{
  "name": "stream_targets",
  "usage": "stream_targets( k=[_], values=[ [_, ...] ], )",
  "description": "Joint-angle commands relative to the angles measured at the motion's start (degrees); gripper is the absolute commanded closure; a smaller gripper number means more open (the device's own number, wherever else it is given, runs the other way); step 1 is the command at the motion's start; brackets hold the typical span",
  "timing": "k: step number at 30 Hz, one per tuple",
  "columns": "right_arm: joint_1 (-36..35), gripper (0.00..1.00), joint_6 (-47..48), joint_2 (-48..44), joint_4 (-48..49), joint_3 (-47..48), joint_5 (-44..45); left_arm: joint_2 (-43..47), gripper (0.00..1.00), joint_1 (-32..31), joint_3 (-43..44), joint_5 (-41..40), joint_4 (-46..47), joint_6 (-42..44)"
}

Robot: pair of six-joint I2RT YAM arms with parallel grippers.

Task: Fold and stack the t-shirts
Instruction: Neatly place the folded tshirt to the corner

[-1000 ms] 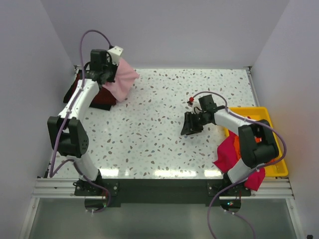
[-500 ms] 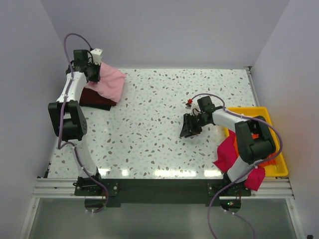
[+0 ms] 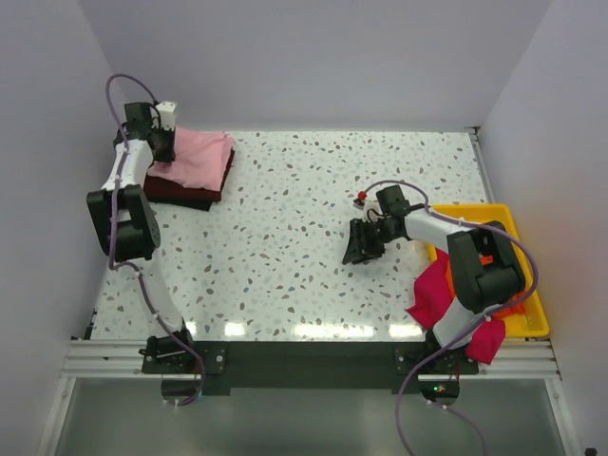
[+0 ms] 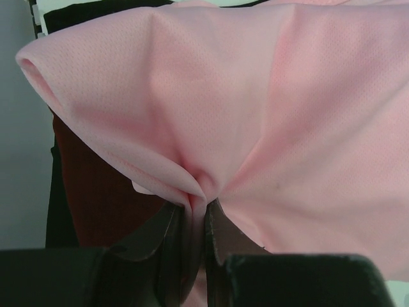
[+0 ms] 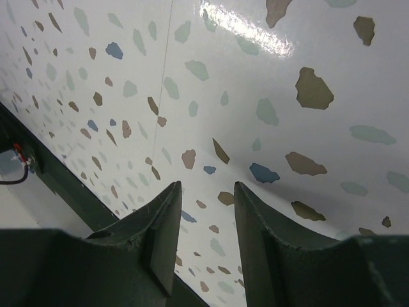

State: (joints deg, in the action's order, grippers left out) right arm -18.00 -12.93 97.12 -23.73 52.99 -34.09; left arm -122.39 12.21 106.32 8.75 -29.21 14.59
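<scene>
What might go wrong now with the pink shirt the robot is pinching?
1. The left end effector is shut on a bunched pinch of the pink tee. Pulling away without opening could drag it off the maroon tee and spoil the fold.
2. The magenta tee spills over the rim of the tray and may slip further.

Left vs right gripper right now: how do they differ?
Left gripper is shut, pinching the pale pink tee; right gripper is open and empty. Left sits at the far-left corner, over the dark maroon tee; right hangs over bare table. Both have dark fingers.
</scene>
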Motion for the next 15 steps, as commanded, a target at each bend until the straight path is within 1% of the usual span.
stream_targets(
  k=[1, 4, 5, 6, 7, 8, 9, 10, 13, 14, 15],
  values=[
    [0.07, 0.58, 0.97, -1.93, 0.17, -0.08, -1.6, -1.97, 1.0, 0.97, 3.19, -0.93, 3.63, 0.97],
    [0.16, 0.57, 1.15, -3.16, -0.36, -0.08, -1.07, -2.94, 1.0, 0.8, 3.72, -4.08, 4.25, 0.27],
    [0.16, 0.57, 1.24, -3.6, -0.62, 0.01, -0.9, -3.12, 0.98, 0.8, 3.98, -6.01, 4.86, -0.26],
    [0.07, 0.57, 1.24, -4.3, -0.79, 0.18, -0.72, -3.21, 0.83, 0.89, 4.68, -11.08, 4.87, -0.96],
    [0.16, 0.57, 1.24, -4.74, -0.97, 0.18, -0.72, -3.03, 0.59, 0.8, 5.2, -14.0, 4.78, -2.71],
    [0.16, 0.56, 1.33, -5.01, -1.15, 0.36, -0.72, -2.86, 0.03, 0.89, 5.65, -16.99, 4.78, -3.59],
    [0.16, 0.56, 1.41, -5.45, -1.23, 0.44, -0.72, -1.99, 0.0, 0.8, 6.0, -22.06, 4.78, -4.56],
    [0.07, 0.56, 1.33, -6.15, -1.24, 0.53, -0.81, -1.11, 0.0, 0.8, 5.74, -23.94, 4.78, -5.7],
    [0.16, 0.54, 1.5, -7.55, -1.67, 0.97, -0.98, 4.07, 0.0, 0.8, 2.67, -27.03, 5.48, -7.72],
    [0.07, 0.52, 1.68, -7.91, -2.02, 1.06, -0.81, 5.74, 0.0, 0.89, 1.27, -27.38, 6.44, -8.17],
    [0.16, 0.48, 1.68, -8.09, -2.29, 1.32, -0.81, 9.24, 0.0, 0.8, -1.53, -28.52, 6.8, -8.96]
  ],
)
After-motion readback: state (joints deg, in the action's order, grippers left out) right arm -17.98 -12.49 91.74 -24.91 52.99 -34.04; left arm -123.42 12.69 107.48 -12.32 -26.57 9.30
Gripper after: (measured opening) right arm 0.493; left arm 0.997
